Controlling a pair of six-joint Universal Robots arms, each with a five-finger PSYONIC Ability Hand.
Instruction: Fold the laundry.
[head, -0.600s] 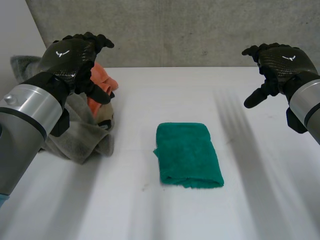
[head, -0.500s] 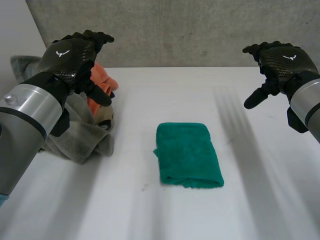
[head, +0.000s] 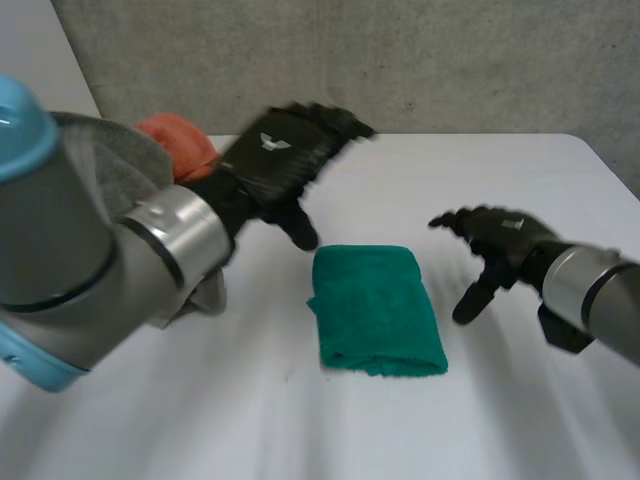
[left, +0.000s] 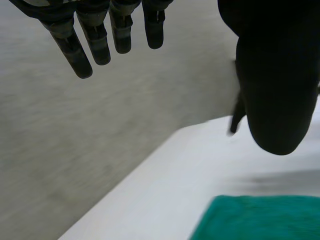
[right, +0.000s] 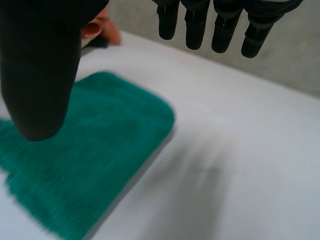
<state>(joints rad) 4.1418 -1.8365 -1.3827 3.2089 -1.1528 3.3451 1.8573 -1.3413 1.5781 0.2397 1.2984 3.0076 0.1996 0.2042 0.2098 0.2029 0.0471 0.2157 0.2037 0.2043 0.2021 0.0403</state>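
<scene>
The left hand (head: 285, 160) hovers over the white table (head: 420, 180), just past the far left corner of the folded green towel (head: 375, 308). Its fingers (left: 85, 50) are straight and spread well away from the thumb, holding nothing. The right hand (head: 497, 243) hangs low near the towel's right edge, apart from it, its fingers (right: 225, 27) loose and parted, nothing in them. The towel lies flat at the table's middle, between the two hands. Behind the left arm (head: 60, 240), at the table's left side, sits a heap of grey cloth (head: 120, 165) with an orange cloth (head: 180, 140) against it.
</scene>
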